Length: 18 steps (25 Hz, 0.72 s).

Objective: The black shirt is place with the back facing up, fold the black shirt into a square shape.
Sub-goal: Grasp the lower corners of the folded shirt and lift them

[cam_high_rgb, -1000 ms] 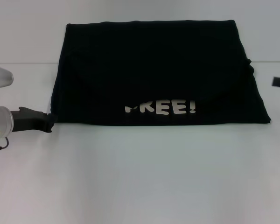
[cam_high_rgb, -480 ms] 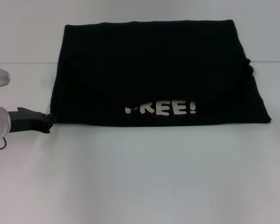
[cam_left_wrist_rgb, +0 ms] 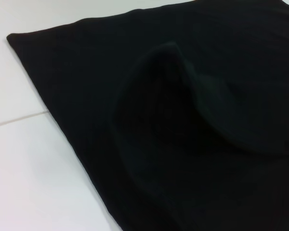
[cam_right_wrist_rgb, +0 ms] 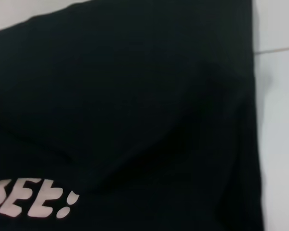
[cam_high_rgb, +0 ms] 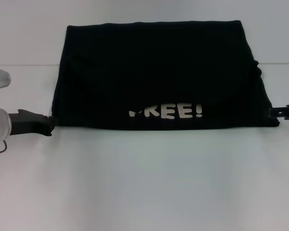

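Observation:
The black shirt [cam_high_rgb: 159, 72] lies folded into a wide rectangle on the white table [cam_high_rgb: 144, 183], with white "FREE!" lettering [cam_high_rgb: 166, 112] along its near edge. My left gripper [cam_high_rgb: 49, 125] sits low at the shirt's near left corner, touching the cloth edge. My right gripper [cam_high_rgb: 279, 112] reaches in from the right and meets the near right corner. In the left wrist view the black shirt [cam_left_wrist_rgb: 183, 120] shows a raised rounded fold. The right wrist view shows the black shirt [cam_right_wrist_rgb: 135, 96] with part of the lettering [cam_right_wrist_rgb: 33, 202].
White table surface spreads in front of the shirt and to both sides. A thin seam line [cam_high_rgb: 24, 65] runs across the table behind the shirt's middle. Nothing else stands on it.
The right gripper dropped from farther back at the right edge, nearly left the view briefly, and now reaches in to the shirt's near right corner. The left gripper has barely moved.

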Each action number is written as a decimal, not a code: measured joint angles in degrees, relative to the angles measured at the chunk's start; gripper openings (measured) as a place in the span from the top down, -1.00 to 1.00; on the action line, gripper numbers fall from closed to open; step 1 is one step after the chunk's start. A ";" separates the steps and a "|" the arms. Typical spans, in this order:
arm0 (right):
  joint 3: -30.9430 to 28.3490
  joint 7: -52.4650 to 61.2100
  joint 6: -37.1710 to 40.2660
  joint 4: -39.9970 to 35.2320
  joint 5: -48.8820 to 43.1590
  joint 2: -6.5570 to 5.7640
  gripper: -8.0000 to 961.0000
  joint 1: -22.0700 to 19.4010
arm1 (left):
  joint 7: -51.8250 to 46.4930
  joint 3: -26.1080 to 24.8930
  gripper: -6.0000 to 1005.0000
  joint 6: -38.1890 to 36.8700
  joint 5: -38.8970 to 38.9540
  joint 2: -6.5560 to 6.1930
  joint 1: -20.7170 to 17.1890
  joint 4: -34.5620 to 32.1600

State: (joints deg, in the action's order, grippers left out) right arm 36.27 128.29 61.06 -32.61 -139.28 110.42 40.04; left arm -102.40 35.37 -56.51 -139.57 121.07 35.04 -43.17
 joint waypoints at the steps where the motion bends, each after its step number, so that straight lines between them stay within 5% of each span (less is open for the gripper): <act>1: 0.92 -0.08 -1.53 0.64 0.00 0.33 -0.78 0.46 | 0.00 0.00 0.99 0.04 0.00 0.00 0.04 0.00; 9: 5.04 0.12 -8.02 2.10 -0.03 2.24 -0.78 2.43 | 0.00 -0.04 0.99 0.41 0.00 -0.05 0.20 -0.11; 18: 5.80 -0.02 -9.48 3.24 0.28 2.40 -0.68 2.43 | -0.01 -0.05 0.99 0.97 0.00 -0.05 0.29 -0.09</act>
State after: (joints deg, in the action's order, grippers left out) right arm 42.07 128.27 51.58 -29.37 -139.00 112.82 42.47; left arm -102.40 35.32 -55.54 -139.57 121.02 35.33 -43.26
